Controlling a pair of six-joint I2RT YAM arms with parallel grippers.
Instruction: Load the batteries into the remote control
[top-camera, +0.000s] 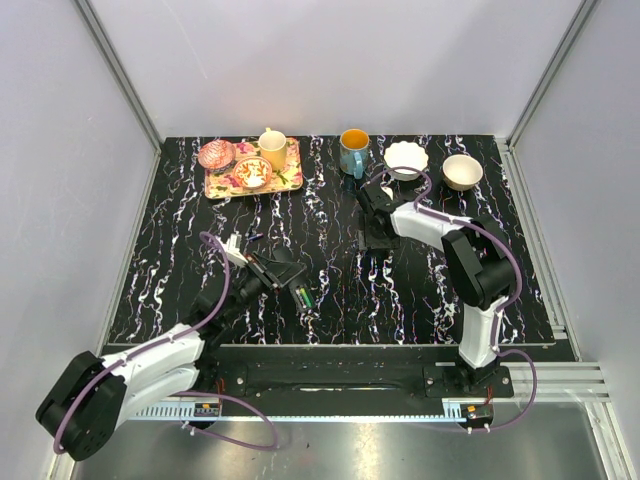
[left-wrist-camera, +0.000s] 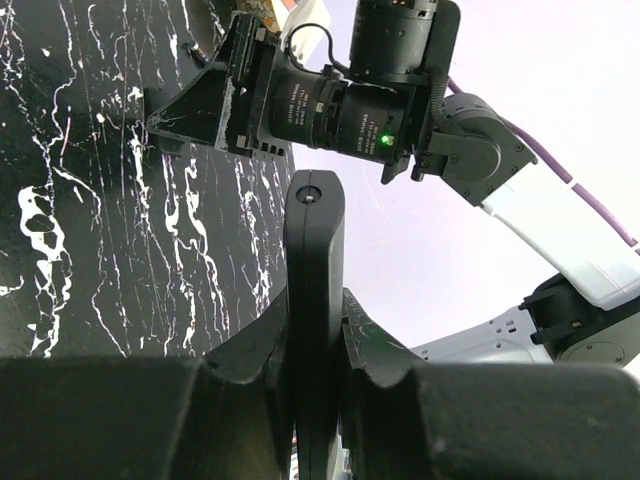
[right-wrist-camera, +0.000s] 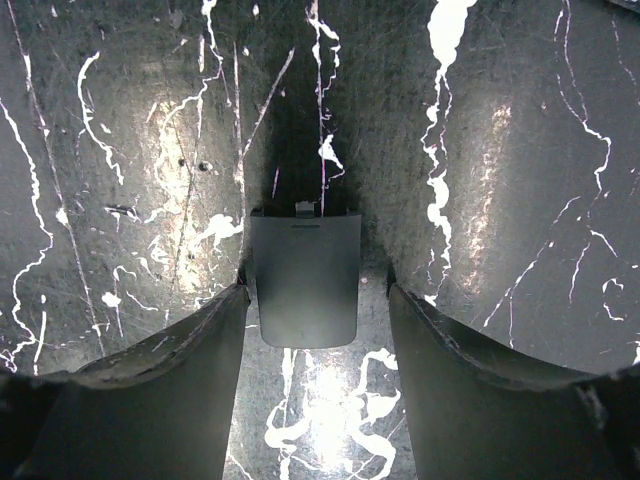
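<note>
My left gripper (top-camera: 272, 270) is shut on the black remote control (left-wrist-camera: 313, 250), which lies flat between its jaws above the table. In the left wrist view the left gripper (left-wrist-camera: 315, 310) clamps the remote's broad faces. A battery with a green band (top-camera: 303, 297) sits in the open compartment of the remote. My right gripper (top-camera: 377, 232) hangs low over the table near its middle. In the right wrist view the right gripper (right-wrist-camera: 317, 295) is open, and the grey battery cover (right-wrist-camera: 305, 275) lies flat on the table between its fingertips.
A floral tray (top-camera: 290, 182) with a pink bowl (top-camera: 216, 154), a yellow cup (top-camera: 272, 148) and a small dish (top-camera: 253, 172) stands at the back left. A blue mug (top-camera: 353, 150), a white bowl (top-camera: 406, 158) and a beige bowl (top-camera: 462, 171) line the back edge.
</note>
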